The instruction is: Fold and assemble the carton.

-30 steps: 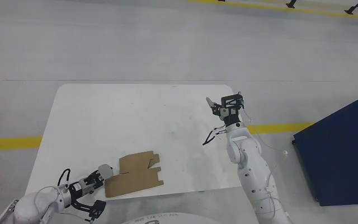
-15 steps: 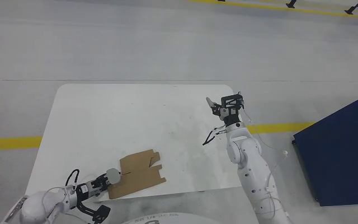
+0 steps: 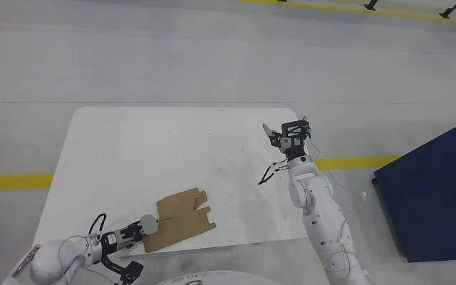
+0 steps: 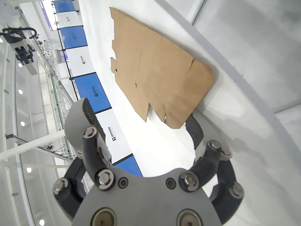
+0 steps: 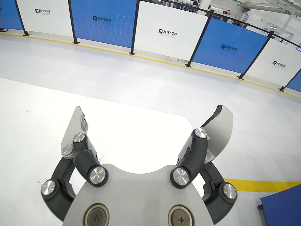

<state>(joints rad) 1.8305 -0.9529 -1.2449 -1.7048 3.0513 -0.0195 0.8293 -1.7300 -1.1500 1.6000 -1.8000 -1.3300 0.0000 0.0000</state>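
Note:
A flat brown carton (image 3: 182, 217) lies unfolded near the front edge of the white table (image 3: 142, 142); it also shows in the left wrist view (image 4: 160, 76). My left gripper (image 3: 144, 228) sits at the carton's near-left corner, right at the table's front edge. It is open (image 4: 137, 111), with one ribbed finger (image 4: 194, 131) touching just under that corner and the other finger (image 4: 85, 111) well apart from it. My right gripper (image 3: 285, 128) is held above the table's right edge, open (image 5: 149, 109) with nothing between its fingers.
The carton's near edge runs close to the table's rounded front rim (image 4: 235, 71). A dark blue panel (image 3: 427, 192) stands on the floor to the right of the table. Most of the tabletop behind the carton is bare white surface (image 5: 35, 118).
My left gripper has moved right along the front edge. The carton has slid to the right and turned slightly. The right arm has not moved.

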